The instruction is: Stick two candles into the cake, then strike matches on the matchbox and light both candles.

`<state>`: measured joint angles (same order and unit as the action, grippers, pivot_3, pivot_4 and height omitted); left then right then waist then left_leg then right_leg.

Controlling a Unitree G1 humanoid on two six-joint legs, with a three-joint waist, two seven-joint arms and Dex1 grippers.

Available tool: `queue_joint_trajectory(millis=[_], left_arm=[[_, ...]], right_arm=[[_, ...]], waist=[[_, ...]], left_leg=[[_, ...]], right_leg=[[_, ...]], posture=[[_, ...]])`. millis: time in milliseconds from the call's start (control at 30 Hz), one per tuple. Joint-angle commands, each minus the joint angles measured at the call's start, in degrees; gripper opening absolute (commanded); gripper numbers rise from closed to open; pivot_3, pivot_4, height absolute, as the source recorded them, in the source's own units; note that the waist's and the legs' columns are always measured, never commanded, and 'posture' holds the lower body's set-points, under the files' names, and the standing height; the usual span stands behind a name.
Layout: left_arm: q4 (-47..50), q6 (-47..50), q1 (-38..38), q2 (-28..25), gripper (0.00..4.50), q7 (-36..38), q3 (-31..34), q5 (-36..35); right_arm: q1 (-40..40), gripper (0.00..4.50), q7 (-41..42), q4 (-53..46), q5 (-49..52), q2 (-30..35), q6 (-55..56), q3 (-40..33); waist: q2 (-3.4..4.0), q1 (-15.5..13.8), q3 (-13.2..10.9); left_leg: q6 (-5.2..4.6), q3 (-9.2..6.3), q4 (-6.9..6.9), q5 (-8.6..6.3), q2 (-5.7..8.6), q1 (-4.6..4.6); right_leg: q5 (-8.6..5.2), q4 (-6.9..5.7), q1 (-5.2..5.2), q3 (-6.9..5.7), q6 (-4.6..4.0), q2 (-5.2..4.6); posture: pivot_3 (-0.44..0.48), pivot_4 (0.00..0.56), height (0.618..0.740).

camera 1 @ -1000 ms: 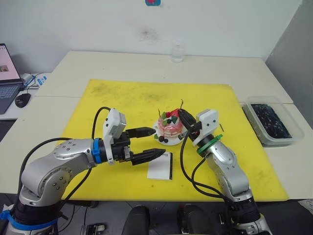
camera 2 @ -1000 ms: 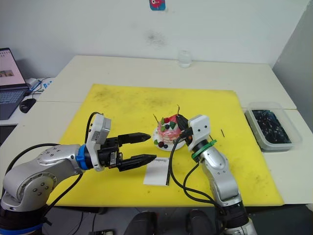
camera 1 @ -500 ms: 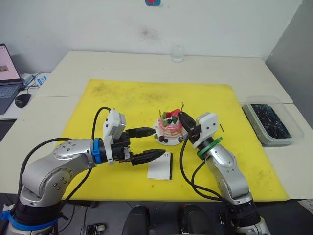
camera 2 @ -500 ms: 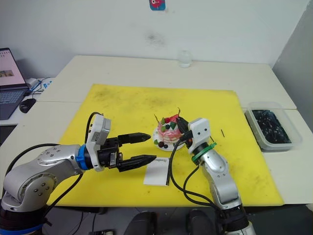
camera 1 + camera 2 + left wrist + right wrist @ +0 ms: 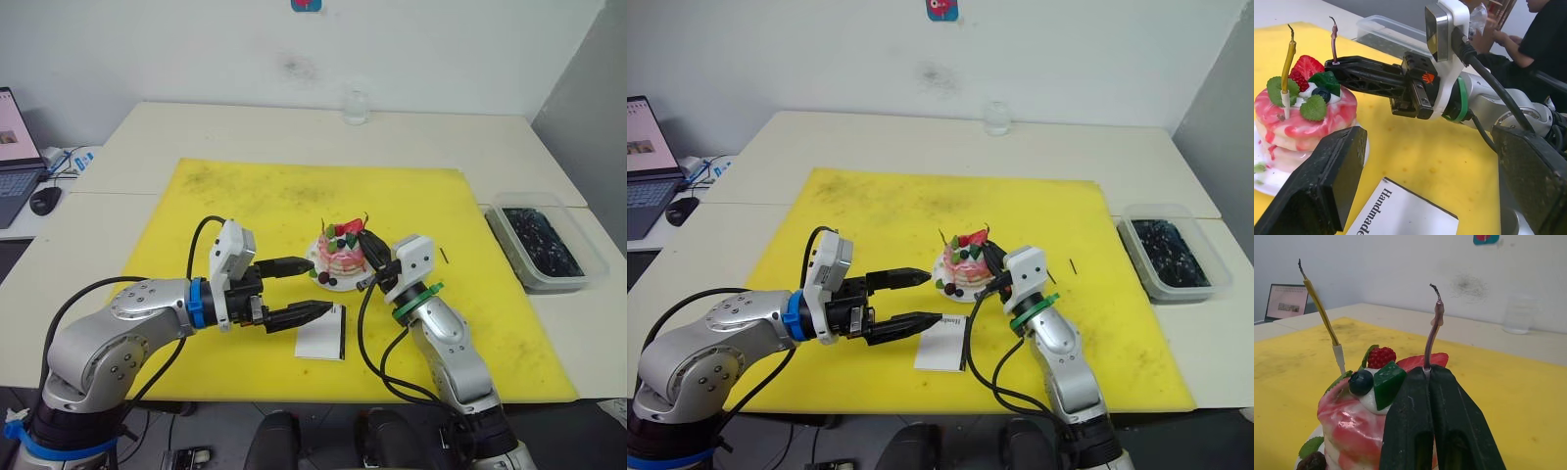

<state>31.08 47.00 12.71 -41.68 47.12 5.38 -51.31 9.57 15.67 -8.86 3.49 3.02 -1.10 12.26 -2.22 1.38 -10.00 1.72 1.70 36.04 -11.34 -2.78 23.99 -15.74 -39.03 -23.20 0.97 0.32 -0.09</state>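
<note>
The pink-and-white cake sits on a white plate on the yellow mat. A yellow candle stands stuck in its top. My right gripper is at the cake's right top edge, shut on a purple candle that points upward; the fingers hide its lower end. My left gripper hovers open just left of the cake, above the white matchbox, with nothing between its fingers. A short dark match lies on the mat to the right.
A clear plastic tub with dark contents stands at the right table edge. A glass is at the back. A laptop and mouse are far left. A person sits beyond the table.
My right gripper has come down and in toward the cake top with the purple candle. The left gripper has stayed in place, still open.
</note>
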Motion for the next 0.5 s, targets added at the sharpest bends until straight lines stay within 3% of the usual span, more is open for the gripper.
queue_joint_trajectory(millis=[33, 333, 467, 500], left_arm=[[0.6, -1.2, 0.8, 0.1, 4.5, 0.5, 0.1, 0.0], [0.4, -1.3, 1.1, 0.4, 4.5, 0.4, -0.3, 0.2], [0.5, -1.6, 1.2, 0.4, 4.5, 0.5, -0.7, 0.8], [0.5, -1.6, 1.2, 0.4, 4.5, 0.5, -0.8, 0.9]], right_arm=[[-1.0, 0.04, 0.1, 1.2, -0.4, -0.5, 1.2, 0.8], [0.3, 0.04, 0.1, 1.7, -2.9, 0.5, 3.0, 1.3], [0.8, 0.95, -0.3, 0.4, -2.4, 0.4, 2.5, -0.2], [0.8, 1.35, -0.2, 0.1, -2.2, 0.5, 2.3, -0.5]], waist=[[0.0, 0.0, 0.0], [0.0, 0.1, 0.0], [0.0, 0.1, 0.0], [0.0, 0.1, 0.0]], left_leg=[[0.0, 0.0, 0.0, 0.0, 0.0, -0.01], [0.0, 0.0, 0.0, 0.0, -0.01, -0.05], [0.0, 0.01, 0.0, 0.0, 0.0, -0.05], [0.0, 0.01, 0.0, 0.0, -0.01, -0.05]], right_leg=[[0.0, 0.0, 0.0, 0.01, 0.0, 0.0], [0.0, -0.01, 0.02, 0.0, 0.0, 0.0], [0.0, -0.01, 0.03, 0.01, 0.0, 0.0], [0.0, -0.01, 0.02, 0.02, 0.0, 0.0]], posture=[[0.0, 0.15, 0.74], [0.0, 0.15, 0.74], [0.0, 0.15, 0.74], [0.0, 0.15, 0.74]])
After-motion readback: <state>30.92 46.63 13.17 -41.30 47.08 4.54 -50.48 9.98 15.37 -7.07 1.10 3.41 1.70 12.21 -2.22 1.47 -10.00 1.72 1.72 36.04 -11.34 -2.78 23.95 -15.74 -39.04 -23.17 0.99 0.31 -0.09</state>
